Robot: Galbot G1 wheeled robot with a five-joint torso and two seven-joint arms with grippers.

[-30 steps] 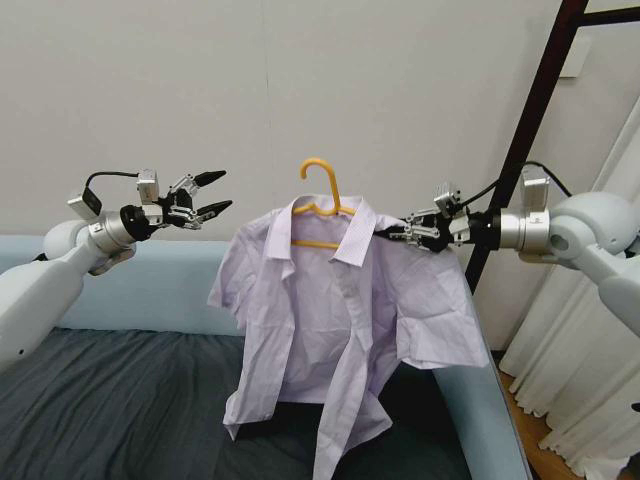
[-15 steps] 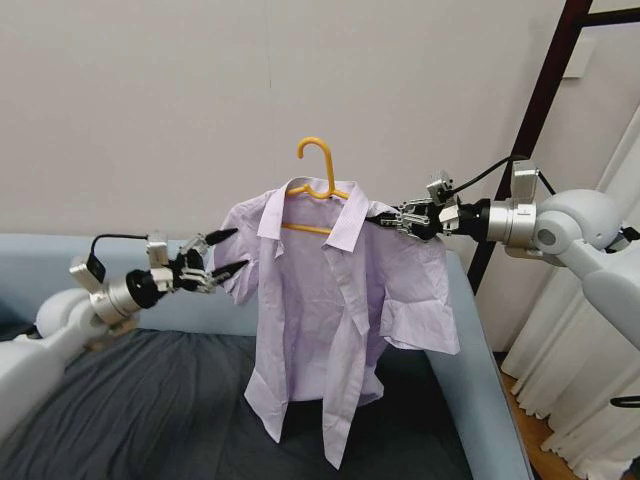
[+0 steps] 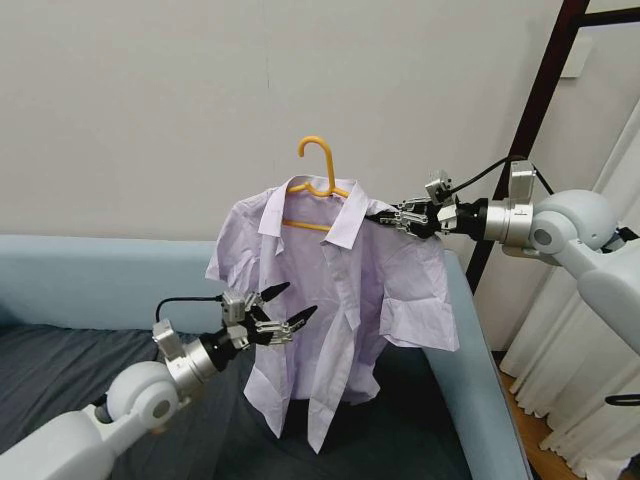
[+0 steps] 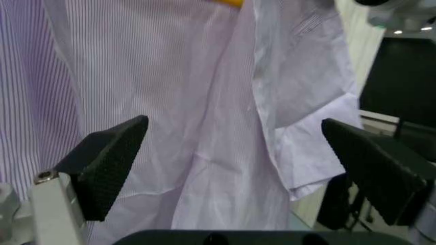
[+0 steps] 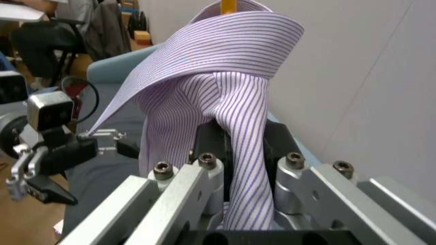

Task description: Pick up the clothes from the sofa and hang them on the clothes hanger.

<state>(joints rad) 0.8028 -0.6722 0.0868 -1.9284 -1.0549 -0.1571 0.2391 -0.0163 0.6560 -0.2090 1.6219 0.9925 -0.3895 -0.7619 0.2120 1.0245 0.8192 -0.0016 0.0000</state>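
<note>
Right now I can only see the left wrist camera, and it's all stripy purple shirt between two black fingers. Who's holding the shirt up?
Observer: The right gripper is. It is shut on the shirt at one shoulder, and the shirt hangs in the air.
Operator: Is it on a hanger?
Observer: Yes, a yellow hanger sits inside the collar. Its hook sticks up free, hooked on nothing.
Operator: And where's my gripper?
Observer: The left gripper is open, in front of the shirt's lower half, above the sofa.
</note>
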